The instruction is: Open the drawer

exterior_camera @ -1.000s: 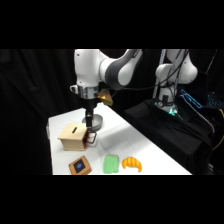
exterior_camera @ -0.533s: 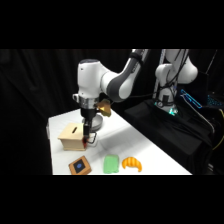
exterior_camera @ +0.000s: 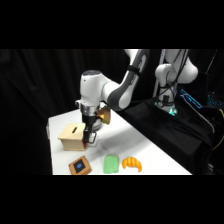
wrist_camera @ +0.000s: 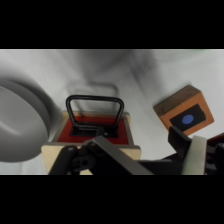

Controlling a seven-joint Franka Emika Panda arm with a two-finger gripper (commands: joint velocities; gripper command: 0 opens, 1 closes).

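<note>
The drawer [wrist_camera: 94, 127], handle outward, lies just beyond the gripper [wrist_camera: 107, 150].

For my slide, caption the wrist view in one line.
Gripper poised just above the drawer and its dark handle, with a brown tile lying apart to one side.

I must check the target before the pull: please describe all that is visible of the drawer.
The drawer has a red-orange front with a dark loop handle standing out from it, set in a tan wooden box with a slot on top. The box stands at the table's left part. The gripper is right at the front; contact cannot be told.
</note>
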